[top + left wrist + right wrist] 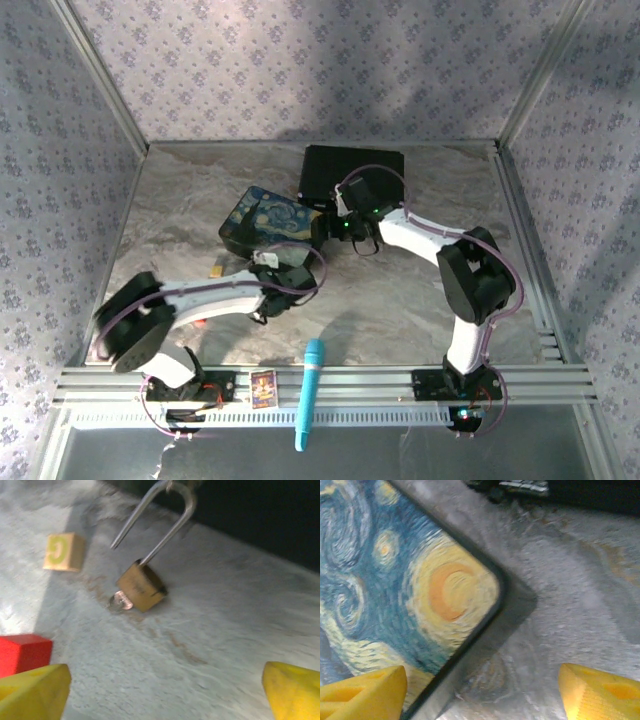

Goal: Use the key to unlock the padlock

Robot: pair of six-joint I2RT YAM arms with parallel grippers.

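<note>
The key [119, 601] sits in the padlock [142, 587], its shackle [167, 535] apparently sprung, resting on the worktop [225, 630], likely why the left end effector [165, 695] and right end effector [480, 690] hover released.

Wooden block [62, 552] and red block [22, 652] stand near padlock [142, 587]; table [225, 640] also holds a Starry Night tin and a black case.
</note>
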